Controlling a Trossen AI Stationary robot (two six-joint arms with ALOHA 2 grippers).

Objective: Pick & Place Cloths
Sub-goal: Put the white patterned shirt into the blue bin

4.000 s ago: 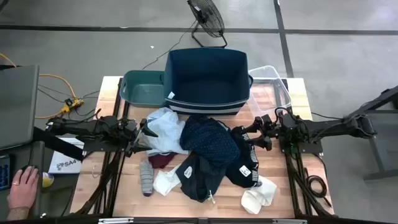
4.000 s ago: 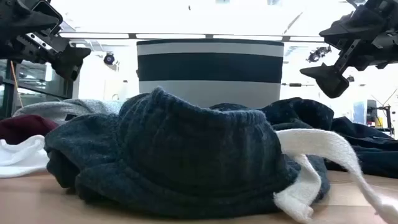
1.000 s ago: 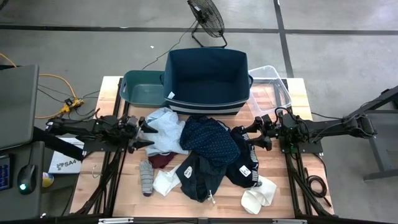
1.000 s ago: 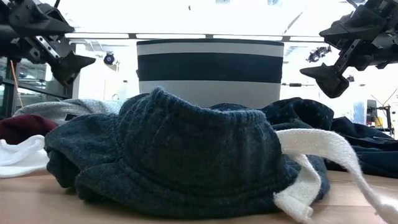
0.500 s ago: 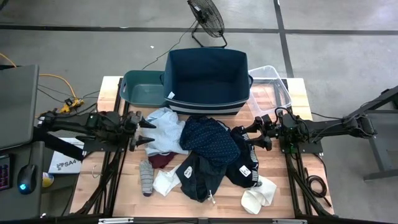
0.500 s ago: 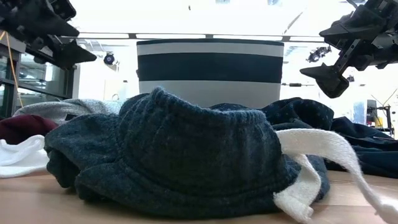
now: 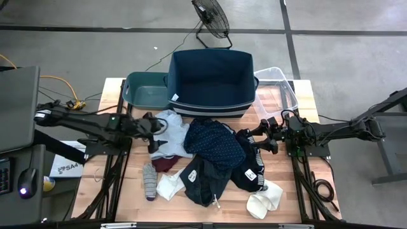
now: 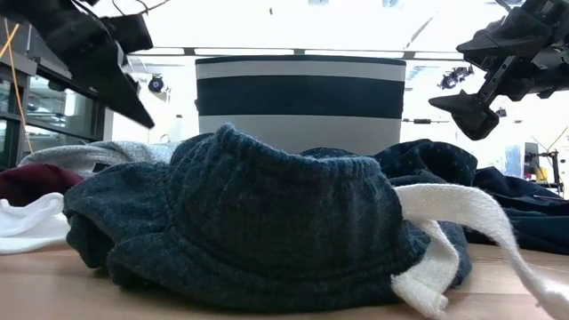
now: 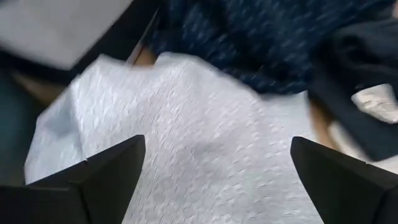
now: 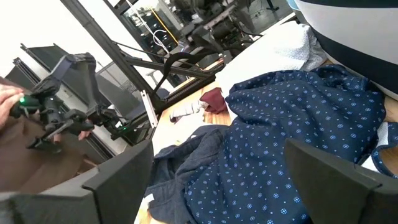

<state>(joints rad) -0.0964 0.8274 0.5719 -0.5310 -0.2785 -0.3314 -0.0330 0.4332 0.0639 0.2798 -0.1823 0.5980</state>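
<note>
The cloths lie heaped at the table's middle: a pale blue-white one point(image 7: 170, 132), a navy dotted one point(image 7: 213, 143), a maroon one point(image 7: 164, 164), a black one with white tags point(image 7: 251, 172), a grey sock point(image 7: 149, 181) and white socks point(image 7: 264, 200). My left gripper point(image 7: 157, 135) hangs open, slanting down over the pale cloth point(image 9: 205, 112), a finger on either side, touching nothing. My right gripper point(image 7: 254, 140) waits open and level at the pile's right side, facing the navy dotted cloth point(image 10: 292, 124).
A navy bin point(image 7: 213, 79) stands at the far edge. A teal bin point(image 7: 145, 90) is on its left and a clear bin point(image 7: 280, 86) on its right. Bare wood shows along the near edge point(image 7: 114, 203). A fan point(image 7: 213, 19) stands on the floor beyond the table.
My left gripper has moved toward the table's right edge, from beside the pile to above the pale blue-white cloth, and has tipped from level to slanting downward. The cloths have not moved.
</note>
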